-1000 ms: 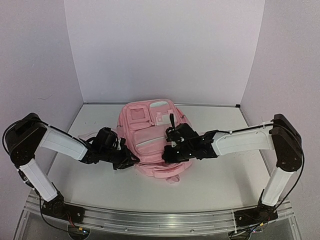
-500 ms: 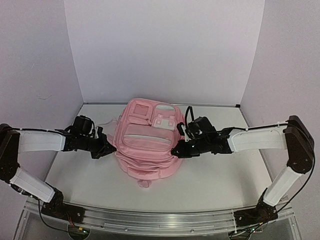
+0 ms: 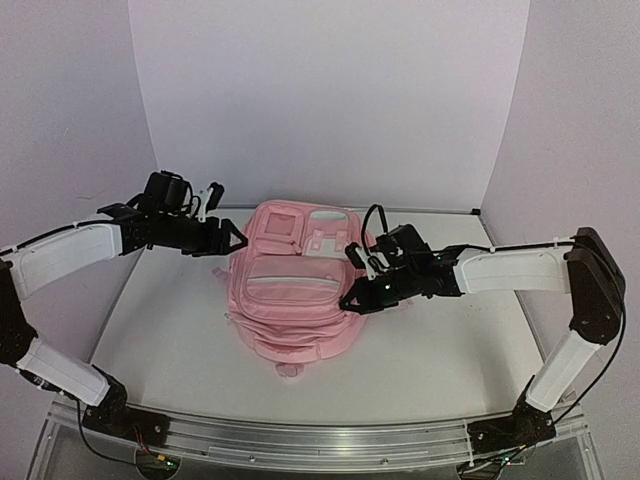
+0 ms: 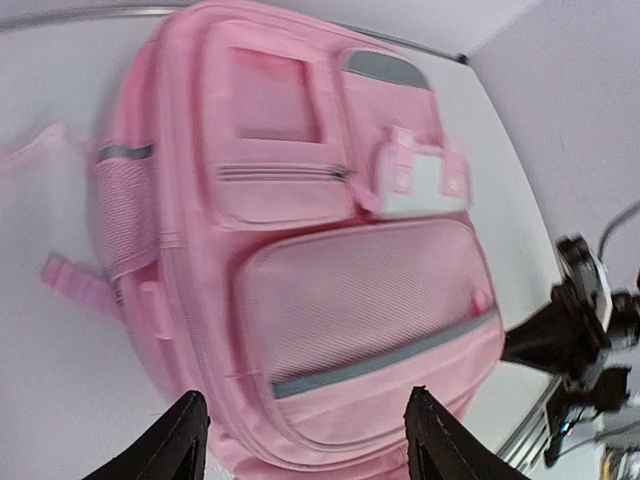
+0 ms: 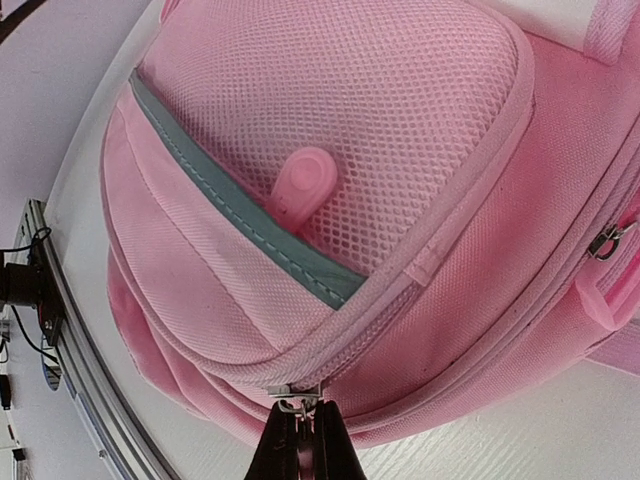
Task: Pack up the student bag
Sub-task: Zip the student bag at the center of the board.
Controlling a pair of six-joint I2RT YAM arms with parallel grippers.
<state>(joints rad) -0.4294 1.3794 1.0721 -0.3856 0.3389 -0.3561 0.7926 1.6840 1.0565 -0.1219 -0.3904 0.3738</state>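
Note:
The student bag (image 3: pixel 290 295) is a large pink backpack lying front-up in the middle of the table, with grey strips and several zip pockets. My left gripper (image 3: pixel 228 238) hovers open above the bag's far left corner, apart from it. In the left wrist view its fingertips (image 4: pixel 190 425) stand wide apart over the bag (image 4: pixel 330 260), nothing between them. My right gripper (image 3: pixel 353 297) is at the bag's right side. In the right wrist view it (image 5: pixel 300 445) is shut on the metal zipper pull (image 5: pixel 297 405) of the front mesh pocket (image 5: pixel 330 130).
A metal rail (image 3: pixel 300 440) runs along the table's near edge. White walls close the back and both sides. A pink strap (image 4: pixel 72 282) sticks out from the bag's left side. The right arm (image 4: pixel 565 335) shows at the edge of the left wrist view.
My left gripper has opened, let go of the bag's left side and risen toward the back left. The right gripper stays shut on the zipper pull, hardly moved in the last half second.

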